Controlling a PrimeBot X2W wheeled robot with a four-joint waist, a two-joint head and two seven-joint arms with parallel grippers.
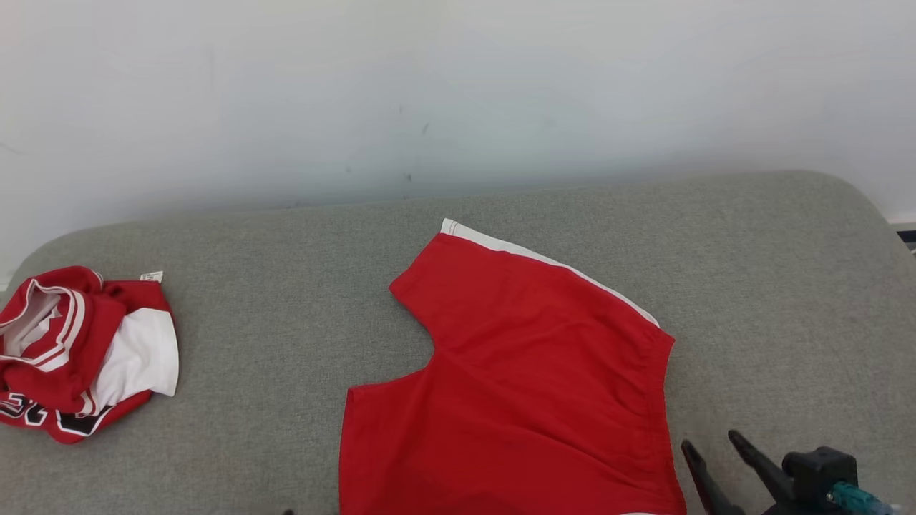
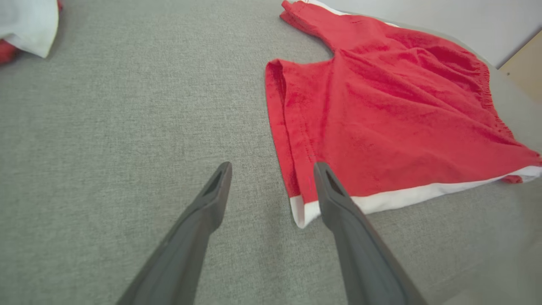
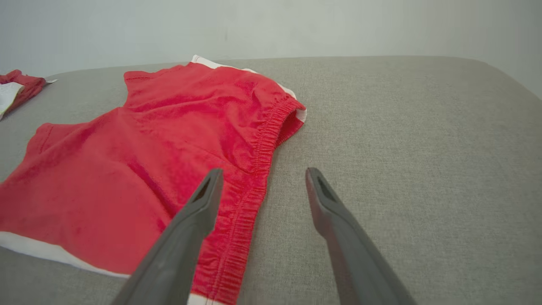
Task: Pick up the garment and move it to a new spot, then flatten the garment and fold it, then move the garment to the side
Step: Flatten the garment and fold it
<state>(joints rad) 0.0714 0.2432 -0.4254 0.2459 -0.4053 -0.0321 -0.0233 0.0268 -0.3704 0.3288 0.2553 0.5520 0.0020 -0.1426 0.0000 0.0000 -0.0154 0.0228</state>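
The garment (image 1: 529,372) is a pair of red shorts with white side stripes, spread flat on the grey cushioned surface (image 1: 286,322), waistband to the right. My right gripper (image 1: 712,443) stands open at the lower right, just off the waistband. In the right wrist view the right gripper (image 3: 261,174) hovers over the elastic waistband of the garment (image 3: 139,169), empty. In the left wrist view my left gripper (image 2: 273,168) is open above the leg hem of the garment (image 2: 381,114), its right finger over the white-edged corner, holding nothing.
A crumpled red and white jersey (image 1: 71,350) with black lettering lies at the far left of the surface; its white part (image 2: 25,25) shows in the left wrist view. A pale wall (image 1: 458,93) rises behind. Bare grey fabric lies between jersey and shorts.
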